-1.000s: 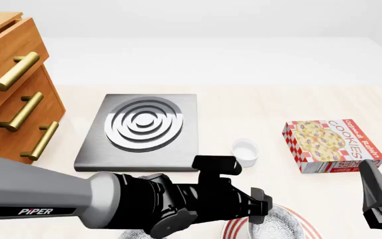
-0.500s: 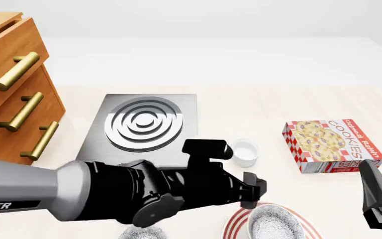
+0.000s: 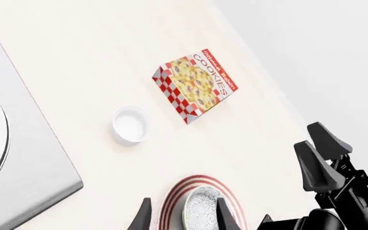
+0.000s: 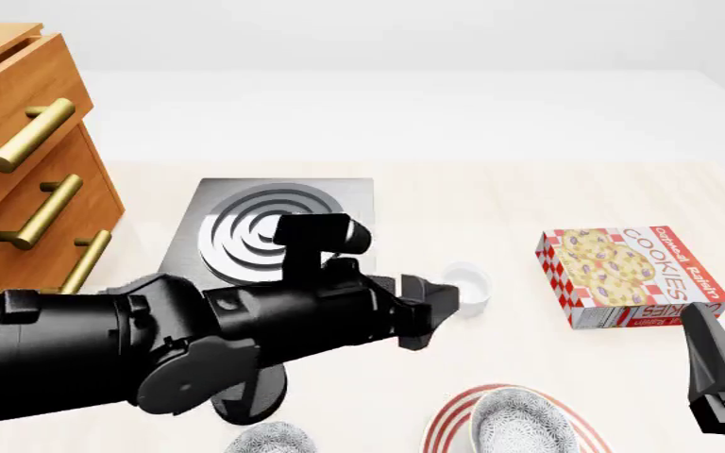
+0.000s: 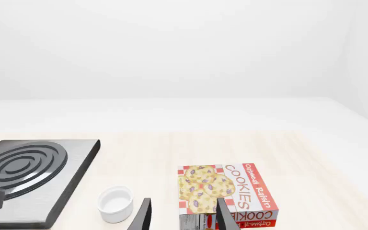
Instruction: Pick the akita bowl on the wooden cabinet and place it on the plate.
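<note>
The akita bowl, speckled black and white, sits upright in the white red-ringed plate at the table's near edge. My left gripper is open and holds nothing. It hangs above the plate and to its left, clear of the bowl. The wooden cabinet stands at the far left, and its top is partly out of view. At the near right, my right gripper is open and holds nothing.
A look-alike speckled bowl sits at the near edge, left of the plate. A grey stove plate lies mid-table, with a small white cup to its right. A cookies box lies further right.
My left gripper has risen and drawn back to the left, away from the plate, leaving the bowl on it. The right arm has not moved.
</note>
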